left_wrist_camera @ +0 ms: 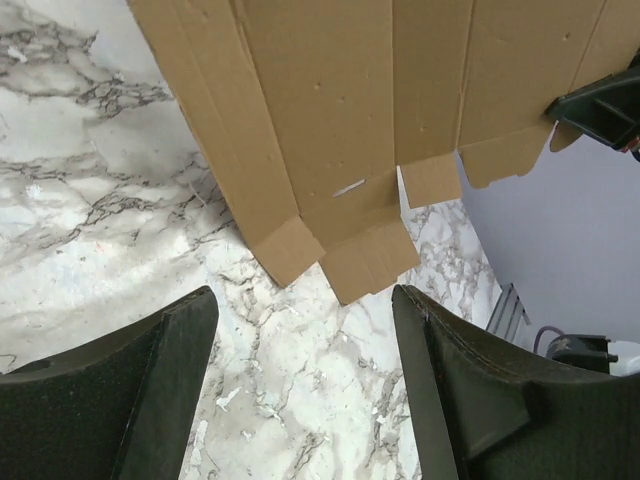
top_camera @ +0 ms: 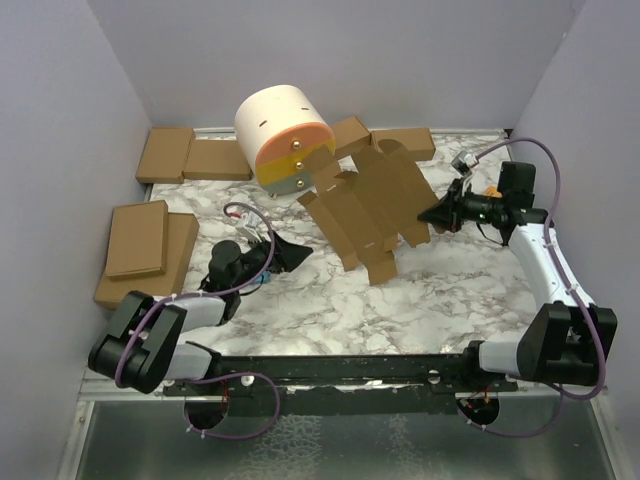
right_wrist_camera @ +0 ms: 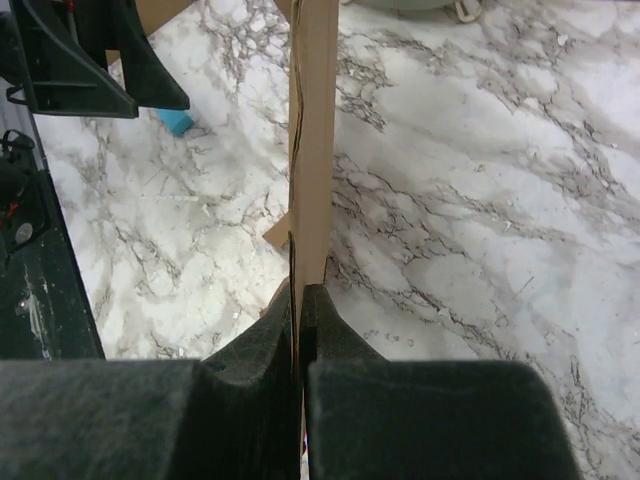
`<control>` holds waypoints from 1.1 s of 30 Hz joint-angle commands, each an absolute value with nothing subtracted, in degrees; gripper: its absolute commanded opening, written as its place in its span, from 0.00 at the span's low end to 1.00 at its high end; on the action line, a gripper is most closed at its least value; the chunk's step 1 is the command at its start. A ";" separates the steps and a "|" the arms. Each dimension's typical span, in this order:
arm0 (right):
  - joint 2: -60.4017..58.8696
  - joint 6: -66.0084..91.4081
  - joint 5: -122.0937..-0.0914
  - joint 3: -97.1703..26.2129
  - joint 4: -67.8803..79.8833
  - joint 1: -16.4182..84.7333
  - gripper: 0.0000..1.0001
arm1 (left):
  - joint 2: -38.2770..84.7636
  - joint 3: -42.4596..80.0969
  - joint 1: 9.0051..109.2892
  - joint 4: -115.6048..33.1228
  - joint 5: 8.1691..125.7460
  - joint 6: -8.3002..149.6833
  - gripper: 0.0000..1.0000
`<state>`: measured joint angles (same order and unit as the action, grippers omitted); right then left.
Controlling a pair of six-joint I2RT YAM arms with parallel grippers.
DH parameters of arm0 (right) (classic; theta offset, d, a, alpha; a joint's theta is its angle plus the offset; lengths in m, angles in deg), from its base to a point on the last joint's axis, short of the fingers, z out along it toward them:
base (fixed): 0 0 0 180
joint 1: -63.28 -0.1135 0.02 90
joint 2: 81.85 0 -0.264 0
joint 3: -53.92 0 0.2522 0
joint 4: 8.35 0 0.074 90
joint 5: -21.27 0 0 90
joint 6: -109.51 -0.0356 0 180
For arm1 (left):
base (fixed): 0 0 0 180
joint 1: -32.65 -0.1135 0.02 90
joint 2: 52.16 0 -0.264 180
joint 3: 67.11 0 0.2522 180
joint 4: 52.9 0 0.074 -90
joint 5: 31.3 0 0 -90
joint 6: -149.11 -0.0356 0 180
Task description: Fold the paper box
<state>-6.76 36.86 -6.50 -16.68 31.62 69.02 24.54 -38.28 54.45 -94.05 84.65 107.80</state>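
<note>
The box (top_camera: 372, 200) is not yet folded. It is a flat die-cut sheet, held up at a slant over the middle of the worktop (top_camera: 440, 295). Its low flaps are close to the marble, but I cannot tell if they touch it. The right pincer (top_camera: 437, 214) is clamped on the right edge of the sheet, and the right wrist view shows its jaws pressed together on only a thin strip of cardboard. The left pincer (top_camera: 292, 255) has its jaws apart and holds nothing. It is a hand's width above the worktop and faces the lower left flaps.

The main risk, as I judge it, is this small grip. If the left pincer pushes on a flap, the sheet can turn around its one held point or slip out of the jaws, and then it falls flat. A push beside a crease line, not on it, could bend a panel in the wrong place or crush a flap. Also, the far corner of the sheet is just beside the cylinder (top_camera: 285, 135), so a swing to that side could hit it.
</note>
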 commanded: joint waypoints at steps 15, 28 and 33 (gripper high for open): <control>-10.77 48.73 13.74 -30.85 46.69 69.26 0.01 | 11.26 -43.22 52.73 -108.02 75.05 88.97 0.99; -11.18 51.59 16.29 -35.89 52.25 69.26 0.01 | 23.39 -31.44 50.25 -114.63 92.77 95.38 0.48; -11.48 52.89 14.30 -34.90 52.03 69.20 0.01 | 25.89 -30.17 50.23 -118.43 93.54 101.47 0.05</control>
<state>-9.99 50.91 13.48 -34.37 50.88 69.02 24.83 -31.55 50.60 -112.04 89.81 95.89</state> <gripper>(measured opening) 0.016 0.202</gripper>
